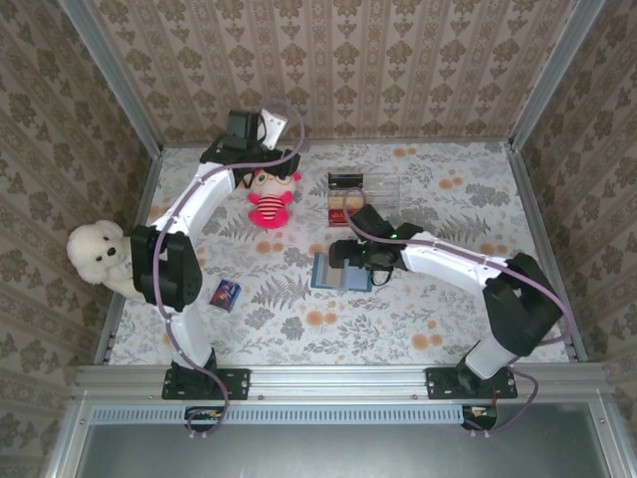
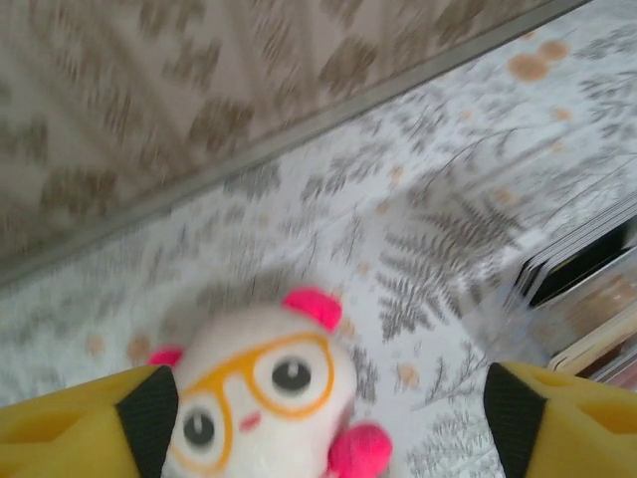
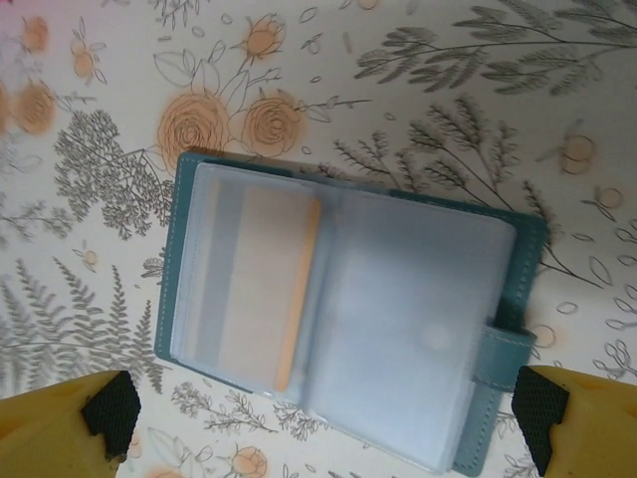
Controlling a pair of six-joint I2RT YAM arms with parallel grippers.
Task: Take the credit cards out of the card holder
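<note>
- My left gripper (image 2: 330, 423) is spread wide with nothing in it. It hangs above a plush doll (image 2: 264, 393) with orange glasses and pink ears, at the back left of the table (image 1: 398, 309).
- My right gripper (image 3: 325, 413) is also spread wide and empty, hovering over the card holder (image 3: 398, 299).
- The teal card holder lies open and flat near the table's middle, its clear sleeves facing up.
- One orange-gold credit card (image 3: 274, 289) sits inside the left sleeve.
- A clear tray (image 1: 383, 186) stands just beyond the holder.
</note>
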